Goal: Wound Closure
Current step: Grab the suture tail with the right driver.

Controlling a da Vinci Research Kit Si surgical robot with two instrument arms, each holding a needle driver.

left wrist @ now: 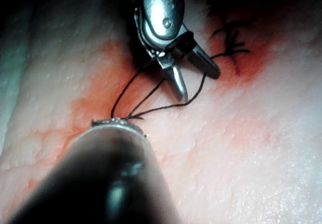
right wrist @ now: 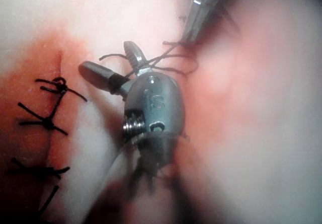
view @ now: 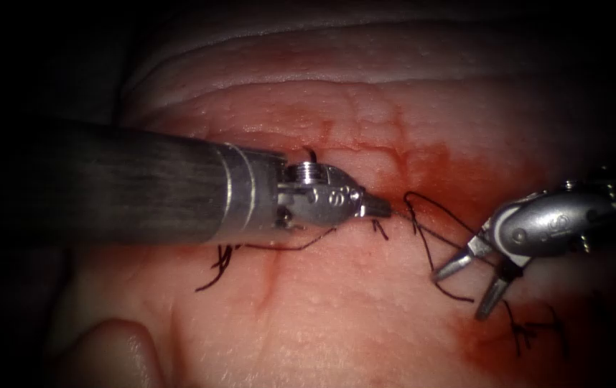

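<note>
Thread loops span gap between left gripper and right gripper

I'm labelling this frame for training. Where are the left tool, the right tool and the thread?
left tool (view: 380,207): endoscope view, tip of its shut jaws, holding the thread.
right tool (view: 469,285): endoscope view, midway between its open jaw tips.
thread (view: 437,205): endoscope view, on the loop between the tools.

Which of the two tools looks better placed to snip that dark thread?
The right tool, probably: only it can cut, its jaws are open, and the thread loops beside them. The left tool is shut on the thread.
</note>
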